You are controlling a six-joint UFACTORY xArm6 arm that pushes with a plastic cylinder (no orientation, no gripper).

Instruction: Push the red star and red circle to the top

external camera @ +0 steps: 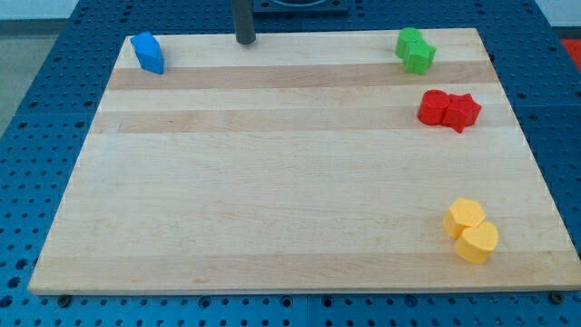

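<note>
Wood board (272,182): red star (462,111) touching red circle (435,107).

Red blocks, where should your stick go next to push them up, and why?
Probably I'd swing my tip right and down, to just below the red circle and red star. They touch, the green star sits above them, and my tip is far off at the top edge.

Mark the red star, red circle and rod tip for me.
red star (463,112), camera view, centre of its top face.
red circle (434,106), camera view, centre of its top face.
my tip (246,41), camera view, very end of the rod, far left of both.
</note>
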